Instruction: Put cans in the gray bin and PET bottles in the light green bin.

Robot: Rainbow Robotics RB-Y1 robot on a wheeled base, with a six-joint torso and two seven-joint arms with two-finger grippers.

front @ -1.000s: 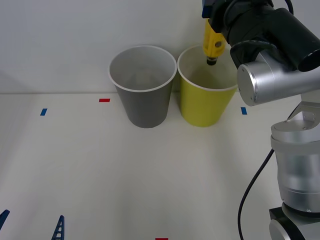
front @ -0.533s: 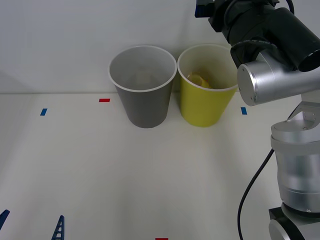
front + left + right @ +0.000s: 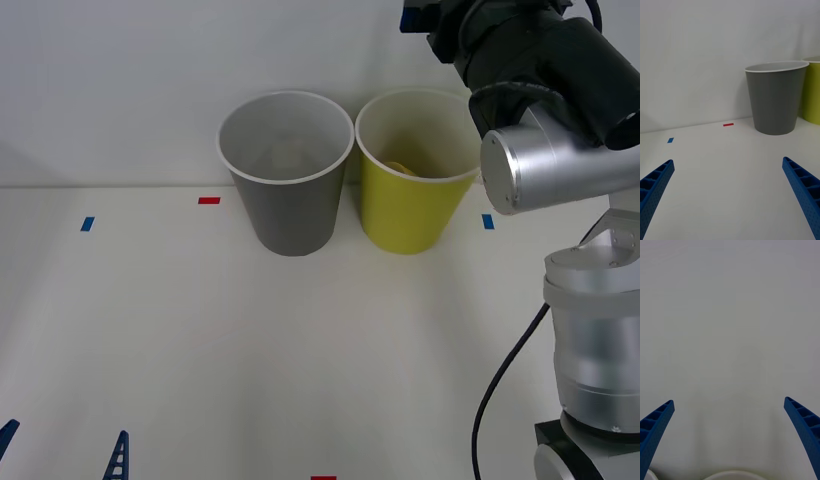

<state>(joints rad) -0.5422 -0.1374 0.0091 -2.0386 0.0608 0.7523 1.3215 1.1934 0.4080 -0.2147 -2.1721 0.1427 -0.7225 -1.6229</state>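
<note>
Bottle (image 3: 398, 168) lies in green bin (image 3: 412, 210); right gripper (image 3: 730, 438) above it, jaws wide, empty; left gripper (image 3: 728, 198) parked low, jaws wide.

— Where do the bins stand?
— The gray bin (image 3: 287, 175) is at eleven o'clock, the light green bin (image 3: 412, 205) touching it at one o'clock.
— The bottle (image 3: 399, 168)?
— Inside the light green bin.
</note>
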